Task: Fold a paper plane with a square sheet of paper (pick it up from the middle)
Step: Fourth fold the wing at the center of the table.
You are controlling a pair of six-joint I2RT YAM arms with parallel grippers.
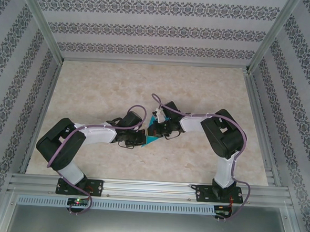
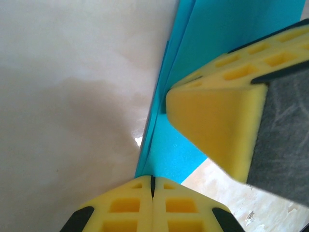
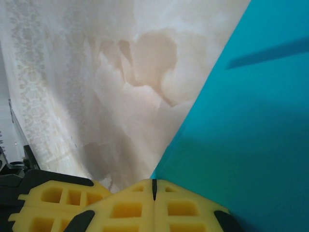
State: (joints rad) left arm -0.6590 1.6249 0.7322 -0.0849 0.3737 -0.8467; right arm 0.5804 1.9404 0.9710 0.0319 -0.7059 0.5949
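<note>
Thin matte teal-blue paper sheet (image 1: 153,140) sits at the centre of the beige marbled table (image 1: 94,80). Layered edges show: folding judged begun, dart shape not yet formed. The left gripper (image 2: 152,180) and right gripper (image 3: 153,182) are pressed together at its edge; pinch unconfirmed.

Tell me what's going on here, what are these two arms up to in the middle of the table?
Both arms reach to the middle of the table and hold a piece of teal paper between them. The left gripper and the right gripper each have their jaws closed, with an edge of the paper running into the seam, so each seems to be pinching it. The left wrist view shows the paper doubled into layers, but no finished plane yet.
</note>
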